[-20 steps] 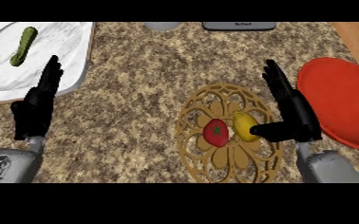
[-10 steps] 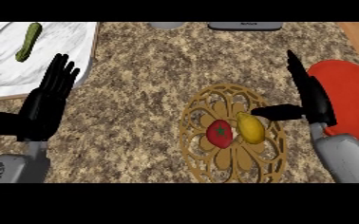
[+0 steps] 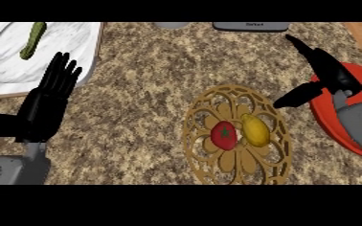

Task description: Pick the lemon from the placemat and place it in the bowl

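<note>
Right robot hand lifted off lemon, open, hiding bowl; left robot hand open.

lemon on placemat, right hand open above bowl

On the speckled brown stone bench, the round golden openwork placemat lies right of centre toward the near edge, and on it the yellow oval lemon sits just right of the red tomato, the two touching or nearly so. The red bowl stands just right of the placemat at the right edge. Far left, a white cutting board carries a green elongated vegetable, and a grey flat object lies at the far edge.
</note>
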Tool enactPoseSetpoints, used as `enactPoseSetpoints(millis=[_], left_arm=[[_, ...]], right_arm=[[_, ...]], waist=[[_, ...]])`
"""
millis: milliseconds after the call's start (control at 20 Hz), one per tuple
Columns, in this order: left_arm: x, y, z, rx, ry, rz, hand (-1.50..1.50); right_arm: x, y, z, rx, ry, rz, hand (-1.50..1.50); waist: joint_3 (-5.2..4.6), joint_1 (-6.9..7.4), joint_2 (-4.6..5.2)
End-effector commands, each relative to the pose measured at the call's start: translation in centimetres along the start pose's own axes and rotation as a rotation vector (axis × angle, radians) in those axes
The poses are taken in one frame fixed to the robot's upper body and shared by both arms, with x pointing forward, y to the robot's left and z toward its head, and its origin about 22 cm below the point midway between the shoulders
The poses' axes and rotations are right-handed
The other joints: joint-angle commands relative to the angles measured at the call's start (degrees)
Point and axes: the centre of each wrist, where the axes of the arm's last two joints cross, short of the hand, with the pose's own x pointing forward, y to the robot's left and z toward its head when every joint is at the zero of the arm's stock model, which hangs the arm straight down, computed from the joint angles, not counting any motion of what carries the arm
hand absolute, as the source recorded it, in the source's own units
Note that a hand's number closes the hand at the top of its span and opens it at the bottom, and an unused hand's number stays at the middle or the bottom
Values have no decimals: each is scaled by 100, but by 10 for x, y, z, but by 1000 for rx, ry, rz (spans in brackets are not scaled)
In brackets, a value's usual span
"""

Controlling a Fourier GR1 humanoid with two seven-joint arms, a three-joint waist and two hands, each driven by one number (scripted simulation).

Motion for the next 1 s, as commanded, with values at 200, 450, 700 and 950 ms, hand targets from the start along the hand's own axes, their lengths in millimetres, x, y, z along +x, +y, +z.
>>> enactPoseSetpoints(millis=[200, 450, 700, 950], left_arm=[[0, -13, -7, -21, -3, 11, 0], [-2, -1, -2, 1, 8, 11, 0], [6, 21, -5, 23, 28, 12, 0], [-6, 9, 4, 39, 11, 7, 0]], right_arm=[[40, -12, -14, 547, 229, 380, -150], [108, -3, -27, 659, 222, 392, -150], [117, -11, -24, 638, 262, 386, -150], [104, 7, -17, 669, 284, 343, -150]], waist=[[-16, 120, 29], [10, -52, -13], [15, -168, -23], [17, -191, -22]])
